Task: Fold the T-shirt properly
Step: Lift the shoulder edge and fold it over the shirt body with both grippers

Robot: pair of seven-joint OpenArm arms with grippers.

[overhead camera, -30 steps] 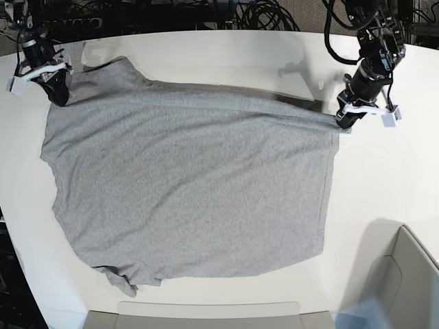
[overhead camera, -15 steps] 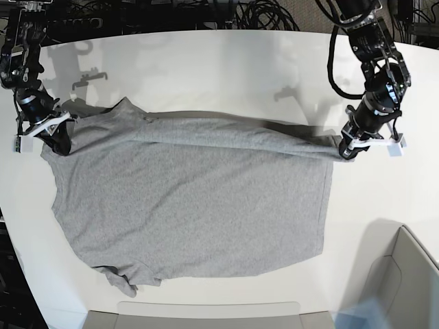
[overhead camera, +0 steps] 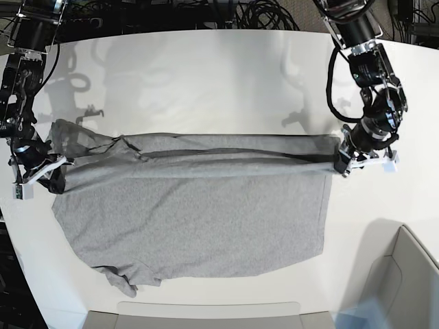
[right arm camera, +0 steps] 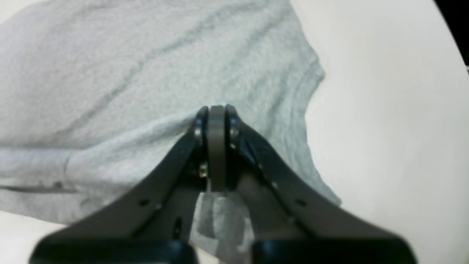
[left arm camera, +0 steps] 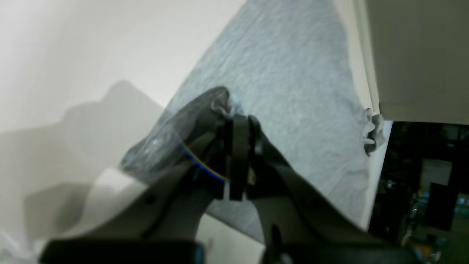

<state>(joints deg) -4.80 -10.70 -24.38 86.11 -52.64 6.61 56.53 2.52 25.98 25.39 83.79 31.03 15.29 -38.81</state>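
The heather-grey T-shirt [overhead camera: 199, 219] lies plain side up across the white table [overhead camera: 206, 75]. Its far edge is lifted into a taut band running from one gripper to the other. My left gripper [overhead camera: 340, 164] is shut on the cloth at the band's right end. In the left wrist view the left gripper [left arm camera: 239, 119] pinches a bunched fold of the T-shirt [left arm camera: 293, 73]. My right gripper [overhead camera: 56, 178] is shut on the band's left end, near a sleeve. The right wrist view shows the right gripper [right arm camera: 217, 110] clamped on a ridge of the T-shirt [right arm camera: 110, 73].
A grey open bin [overhead camera: 405, 274] stands at the near right corner. A flat grey tray edge [overhead camera: 206, 312] runs along the front. Black cables [overhead camera: 260, 14] lie behind the table. A crumpled sleeve [overhead camera: 123, 281] sits at the shirt's near left.
Both grippers have travelled from the far side toward the front, carrying the shirt's far edge with them. The lifted band now hangs over the shirt's upper part.
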